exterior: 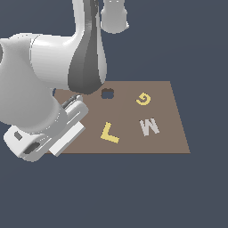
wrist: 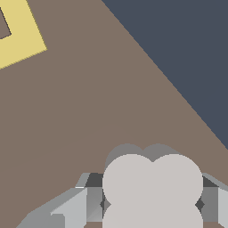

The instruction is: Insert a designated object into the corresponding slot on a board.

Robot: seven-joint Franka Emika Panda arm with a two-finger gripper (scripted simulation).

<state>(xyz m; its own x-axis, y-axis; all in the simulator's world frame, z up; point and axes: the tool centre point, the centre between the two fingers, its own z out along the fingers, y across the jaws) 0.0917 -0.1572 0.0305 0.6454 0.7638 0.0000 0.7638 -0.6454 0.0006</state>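
While the gripper (wrist: 151, 207) holds the pale block (wrist: 152, 187) pinched between its fingers (wrist: 73, 209) low over the brown board (exterior: 169, 133), the block's lobes should be squared to the slot (exterior: 107, 93) before it goes down. Only the wrist view shows the block and the grip; only the exterior view shows the slot, near the arm (exterior: 87, 58), apart from the yellow L (exterior: 109, 132).

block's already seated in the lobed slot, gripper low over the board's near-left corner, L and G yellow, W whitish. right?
Not quite: the slot is empty in the exterior view, a dark hole in the board. The wrist view shows the pale block between the gripper fingers, above the board. The rest stands: yellow L and G, whitish W.
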